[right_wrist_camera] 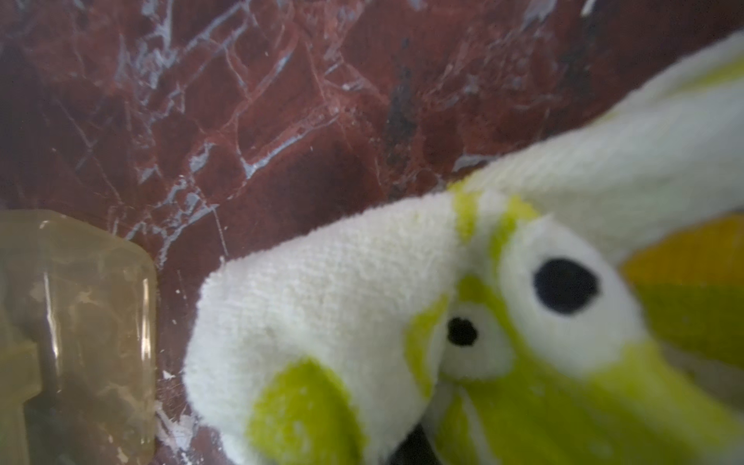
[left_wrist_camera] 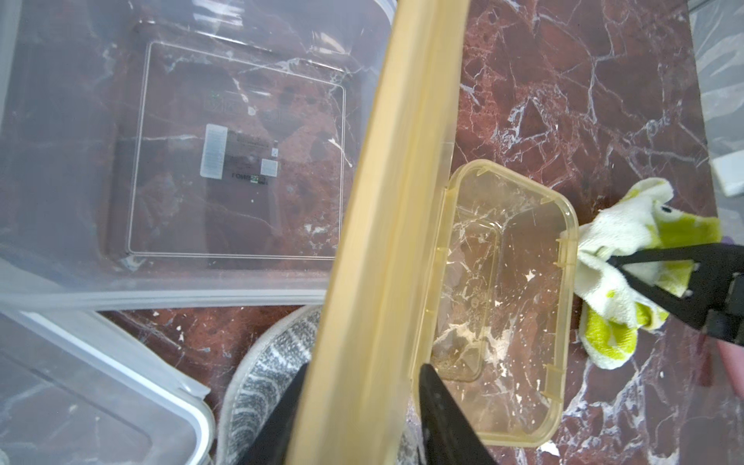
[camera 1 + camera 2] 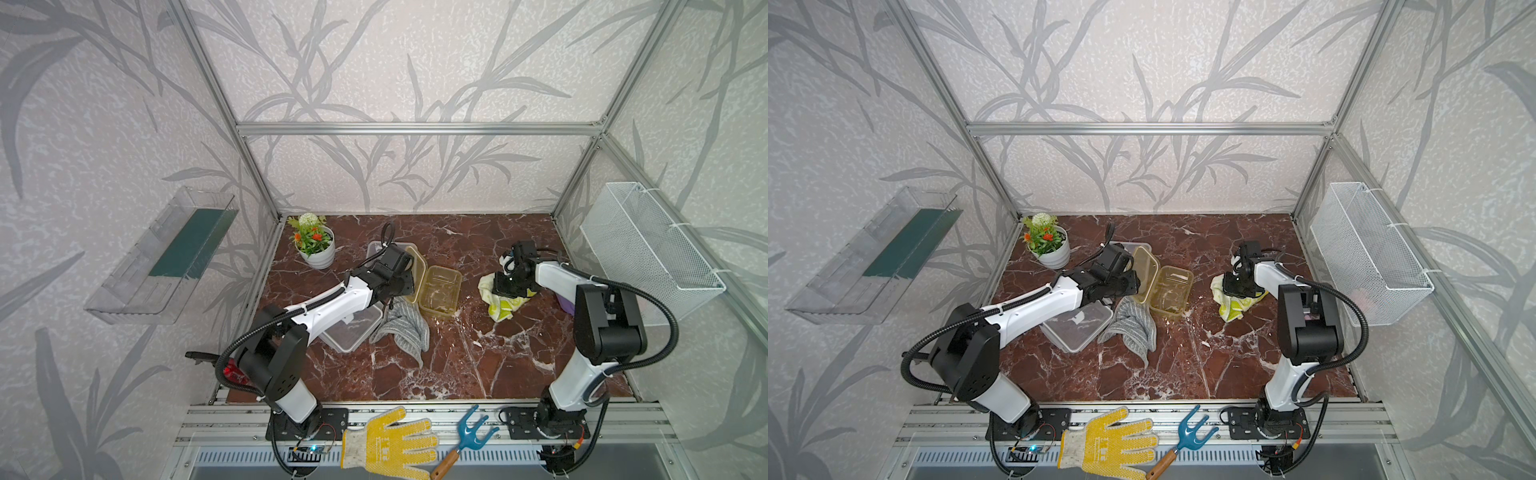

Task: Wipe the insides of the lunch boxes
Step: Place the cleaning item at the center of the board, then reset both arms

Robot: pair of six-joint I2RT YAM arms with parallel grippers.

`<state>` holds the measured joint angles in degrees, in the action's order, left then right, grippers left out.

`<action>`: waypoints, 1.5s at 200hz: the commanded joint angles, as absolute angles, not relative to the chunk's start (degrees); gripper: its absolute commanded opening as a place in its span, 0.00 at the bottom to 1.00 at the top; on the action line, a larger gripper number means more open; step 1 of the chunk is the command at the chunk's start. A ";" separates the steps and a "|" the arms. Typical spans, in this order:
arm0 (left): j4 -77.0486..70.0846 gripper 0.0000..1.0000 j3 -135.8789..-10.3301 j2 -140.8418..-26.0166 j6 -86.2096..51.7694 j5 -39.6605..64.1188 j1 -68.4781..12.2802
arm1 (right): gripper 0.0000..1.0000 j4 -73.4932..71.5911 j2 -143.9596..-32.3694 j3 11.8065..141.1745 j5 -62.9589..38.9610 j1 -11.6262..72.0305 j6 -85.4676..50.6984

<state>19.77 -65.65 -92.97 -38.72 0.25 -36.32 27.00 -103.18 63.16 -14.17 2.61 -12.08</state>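
Amber box: the smaller translucent amber-yellow plastic lunch box (image 3: 440, 291) lies open at the centre of the table in both top views. White flecks on its floor suggest the inside is not yet wiped.
Amber lid: its matching lid (image 2: 402, 201) stands on edge along the box's left side, probably raised to keep the opening clear.
Left gripper: the left gripper (image 2: 364, 364) straddles the lid's edge, one finger on each side. Whether it presses the lid or only frames it cannot be told.
Clear box: the larger clear greyish lunch box (image 3: 353, 332) sits open to the upper left of the amber one, partly under the left arm.
Grey cloth: a grey striped cloth (image 3: 401, 328) lies loose in front of the two boxes.
Right gripper: the right gripper (image 2: 614, 261) is down on a white-and-green terry towel (image 3: 500, 309) to the right of the amber box, likely the wiper. Its tips are close together at the cloth, but whether they grip it is unclear.
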 commanded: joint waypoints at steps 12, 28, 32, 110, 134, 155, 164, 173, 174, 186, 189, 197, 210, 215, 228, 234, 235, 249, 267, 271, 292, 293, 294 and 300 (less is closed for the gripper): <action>20.16 0.60 -66.41 -91.09 -38.68 -0.79 -36.48 | 0.45 29.09 -106.17 64.85 -14.11 2.37 -11.41; 19.70 0.72 -65.76 -90.44 -38.70 -1.32 -36.47 | 0.66 27.39 -105.04 63.29 -13.13 2.37 -11.43; 19.53 0.74 -65.54 -90.29 -38.74 -1.47 -36.51 | 0.69 27.02 -104.60 62.81 -12.82 2.37 -11.47; 19.95 0.99 -64.28 -88.24 -38.66 -5.11 -36.56 | 0.99 26.69 -94.09 61.40 -10.37 2.87 -8.52; 20.12 0.99 -63.73 -87.06 -38.21 -6.51 -36.56 | 0.99 26.29 -89.89 60.78 -8.57 3.67 -6.53; 20.41 0.99 -63.64 -86.29 -37.93 -7.50 -36.52 | 0.99 25.81 -86.48 60.40 -7.88 4.19 -5.59; 20.70 0.99 -63.63 -85.96 -37.79 -7.92 -36.56 | 0.99 25.31 -84.86 59.99 -7.43 4.45 -4.99; 21.04 0.99 -63.57 -85.57 -37.59 -8.61 -36.51 | 0.99 24.47 -83.08 59.32 -6.77 4.81 -4.30; 21.07 0.99 -63.56 -85.50 -37.56 -8.75 -36.49 | 0.99 24.32 -82.85 59.19 -6.68 4.87 -4.22; 21.40 0.99 -63.29 -84.66 -37.21 -9.71 -36.52 | 0.99 22.25 -80.24 57.61 -5.50 5.42 -2.83; 21.44 0.99 -63.21 -84.53 -37.06 -9.95 -36.52 | 0.99 21.64 -79.57 57.12 -5.12 5.51 -2.50; 21.57 1.00 -62.94 -83.76 -36.70 -10.71 -36.50 | 0.99 20.03 -77.73 55.75 -4.31 5.75 -1.60; 21.77 1.00 -62.50 -82.37 -36.03 -12.23 -36.48 | 0.99 16.62 -74.56 52.89 -3.40 5.93 -0.44; 22.02 0.99 -62.41 -81.79 -35.72 -13.02 -36.54 | 0.99 15.22 -73.33 51.67 -3.23 5.98 -0.15; 23.11 0.99 -62.45 -79.98 -34.69 -15.22 -36.54 | 0.99 11.06 -69.94 48.21 -3.02 5.98 0.56; 23.73 0.99 -62.49 -79.10 -34.05 -16.28 -36.51 | 0.99 9.05 -68.29 46.59 -2.99 5.98 0.82; 23.82 0.99 -62.49 -78.97 -33.99 -16.40 -36.53 | 0.99 8.70 -68.03 46.28 -2.99 5.98 0.85; 25.03 0.99 -62.42 -76.48 -32.31 -20.00 -36.43 | 0.99 4.29 -65.15 42.62 -2.55 6.06 1.53; 25.66 1.00 -61.39 -72.40 -29.75 -24.69 -36.42 | 0.99 -1.18 -62.75 37.94 -1.65 6.06 2.65; 25.75 0.99 -60.96 -71.31 -29.09 -25.76 -36.47 | 0.99 -2.29 -62.48 36.97 -1.48 6.06 2.99; 26.19 0.99 -58.56 -66.09 -26.23 -31.30 -35.78 | 0.99 -7.98 -61.88 32.72 -0.25 6.06 2.99; 26.19 0.99 -58.42 -65.96 -26.08 -31.47 -35.69 | 0.99 -8.25 -61.88 32.49 -0.17 6.06 2.95; 26.24 0.99 -58.34 -65.67 -25.87 -31.69 -35.55 | 0.99 -8.57 -61.88 32.05 -0.17 6.06 2.92; 26.34 0.99 -57.45 -64.23 -25.18 -32.89 -35.11 | 0.99 -10.56 -61.88 30.99 -0.09 6.06 2.90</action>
